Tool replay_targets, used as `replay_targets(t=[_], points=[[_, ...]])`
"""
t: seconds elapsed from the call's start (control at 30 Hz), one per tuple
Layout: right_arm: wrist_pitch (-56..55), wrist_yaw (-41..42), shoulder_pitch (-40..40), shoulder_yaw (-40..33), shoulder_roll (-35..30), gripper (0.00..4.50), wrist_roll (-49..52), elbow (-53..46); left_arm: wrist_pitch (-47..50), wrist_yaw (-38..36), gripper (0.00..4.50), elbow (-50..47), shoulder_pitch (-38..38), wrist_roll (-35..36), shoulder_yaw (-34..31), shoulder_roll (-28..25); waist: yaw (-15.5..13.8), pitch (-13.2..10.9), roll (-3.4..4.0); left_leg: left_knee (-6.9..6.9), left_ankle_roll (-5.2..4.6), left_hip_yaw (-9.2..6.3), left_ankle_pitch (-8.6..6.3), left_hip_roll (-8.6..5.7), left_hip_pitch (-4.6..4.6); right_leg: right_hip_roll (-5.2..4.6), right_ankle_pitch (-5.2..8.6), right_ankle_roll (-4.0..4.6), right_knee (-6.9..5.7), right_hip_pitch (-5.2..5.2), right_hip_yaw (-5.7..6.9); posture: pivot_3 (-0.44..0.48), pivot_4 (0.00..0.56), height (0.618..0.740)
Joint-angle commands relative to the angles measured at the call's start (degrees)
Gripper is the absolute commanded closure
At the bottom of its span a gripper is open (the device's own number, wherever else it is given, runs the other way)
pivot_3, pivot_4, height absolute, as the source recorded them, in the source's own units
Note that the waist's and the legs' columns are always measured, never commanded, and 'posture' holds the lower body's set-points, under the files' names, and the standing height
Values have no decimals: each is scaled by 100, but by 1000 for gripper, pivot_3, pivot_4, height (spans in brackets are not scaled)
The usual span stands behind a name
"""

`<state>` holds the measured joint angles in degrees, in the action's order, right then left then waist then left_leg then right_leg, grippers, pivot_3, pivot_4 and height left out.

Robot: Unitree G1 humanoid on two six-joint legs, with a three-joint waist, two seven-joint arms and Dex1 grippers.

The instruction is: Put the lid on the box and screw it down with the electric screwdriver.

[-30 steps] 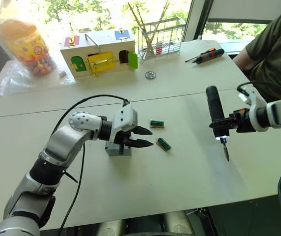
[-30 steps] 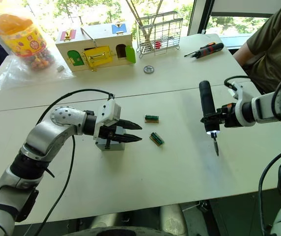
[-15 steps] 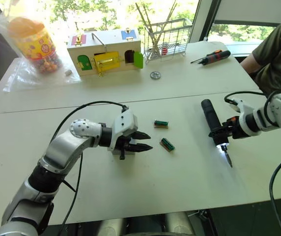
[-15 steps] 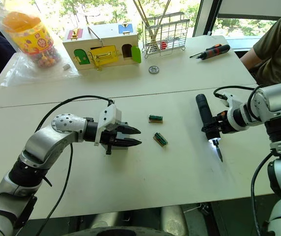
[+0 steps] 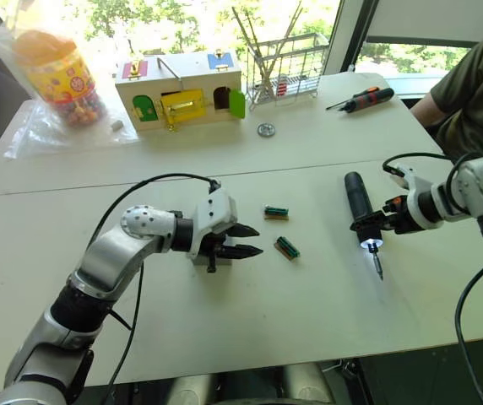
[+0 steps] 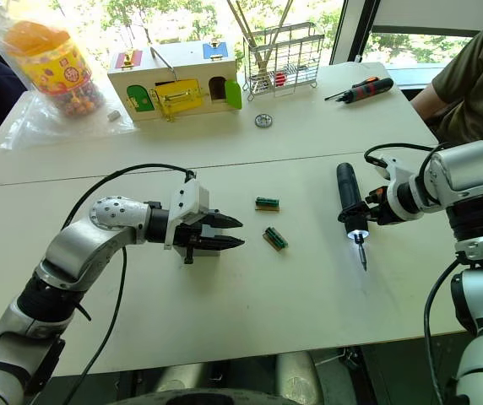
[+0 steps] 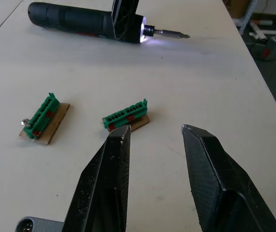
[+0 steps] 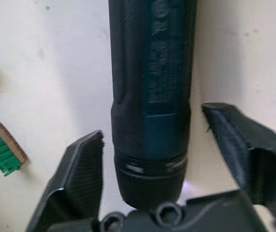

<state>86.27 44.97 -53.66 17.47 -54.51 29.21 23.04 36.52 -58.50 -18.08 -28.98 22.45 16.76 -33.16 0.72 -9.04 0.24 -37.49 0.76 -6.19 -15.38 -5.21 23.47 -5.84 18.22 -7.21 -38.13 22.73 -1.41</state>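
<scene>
Left eye view puts screwing ahead: left pincer apart over the box, right pincer apart around the electric screwdriver on the worktop.

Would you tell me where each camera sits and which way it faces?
Eye views: on the head, looking down over the table; left arm, right arm show.
Left wrist: behind open jaws, facing two green connectors and the electric screwdriver.
Right wrist: above the electric screwdriver, lying between open jaws.
Shared: both wrist views show the electric screwdriver and a connector.
</scene>
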Motion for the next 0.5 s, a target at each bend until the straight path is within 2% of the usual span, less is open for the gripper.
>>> replay_targets(t=[0.03,0.1,0.2,0.5], points=[[-128,-75,-46,-113,12,41,-249,62,-161,-2,2793,-37,-42,-36,-37,15,-12,0,0,0,0,0,0,-1,0,0,0,0,0,0,0,0,150,740],[-254,-135,27,-258,14,41,-313,3,-188,-6,2793,7,-53,-61,-48,19,-14,0,0,0,0,-1,0,-3,0,-1,0,0,1,0,1,0,150,740],[-884,-493,240,-926,189,41,-427,-164,-246,-9,2793,102,-86,-99,-80,9,-14,0,-1,0,0,-1,0,-4,0,-3,0,0,0,0,1,0,150,740],[-1122,-349,339,-1596,308,41,-184,-1169,-241,-58,2793,347,-234,-49,-408,-279,23,-1,0,9,2,-1,1,1,2,-1,0,-1,-2,9,0,0,150,740]])
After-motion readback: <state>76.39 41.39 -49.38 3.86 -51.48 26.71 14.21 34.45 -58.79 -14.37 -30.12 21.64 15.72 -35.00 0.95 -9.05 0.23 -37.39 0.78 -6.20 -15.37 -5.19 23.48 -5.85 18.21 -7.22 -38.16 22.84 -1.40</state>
